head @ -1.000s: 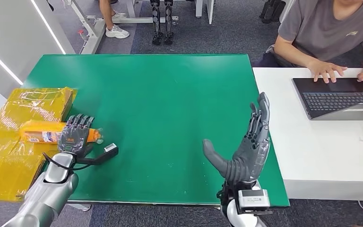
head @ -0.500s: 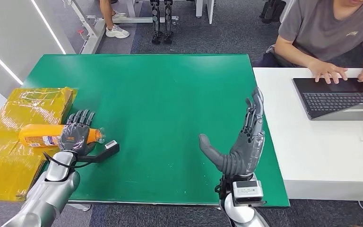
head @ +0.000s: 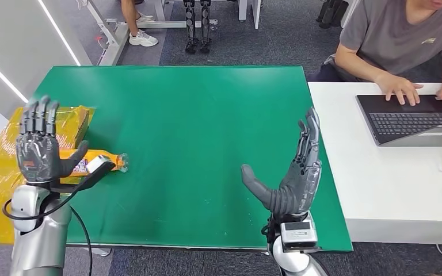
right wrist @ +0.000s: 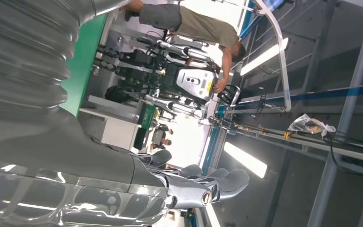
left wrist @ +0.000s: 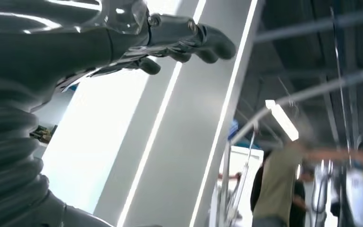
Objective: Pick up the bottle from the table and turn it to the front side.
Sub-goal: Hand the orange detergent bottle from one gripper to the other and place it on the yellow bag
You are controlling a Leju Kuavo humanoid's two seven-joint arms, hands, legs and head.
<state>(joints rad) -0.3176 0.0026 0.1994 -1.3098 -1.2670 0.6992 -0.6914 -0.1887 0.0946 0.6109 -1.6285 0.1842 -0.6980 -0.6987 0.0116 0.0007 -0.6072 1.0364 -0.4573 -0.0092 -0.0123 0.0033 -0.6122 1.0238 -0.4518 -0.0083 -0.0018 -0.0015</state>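
- We find the bottle (head: 95, 163) lying on its side at the left edge of the green counter (head: 195, 132), its clear cap end pointing toward the counter's middle and its base end against the yellow wrapped package (head: 0, 184).
- The left hand (head: 39, 148) is raised above the bottle with its fingers spread and upright. It holds nothing and is not in contact with the bottle.
- The right hand (head: 290, 175) stands edge-up over the near right part of the counter, well apart from the bottle, fingers extended and thumb out. It holds nothing either.
- We judge the step in hand to be the retreat from the bottle.
- To do it well, we raise the left hand clear of the bottle, with fingers and thumb kept open.
- We avoid brushing the cap end, where the bottle narrows and may slip or roll.
- We keep the wrist cable (head: 75, 190) free of the bottle during ascent.
- We lift straight up before turning, so that the hand does not drag on the bottle.
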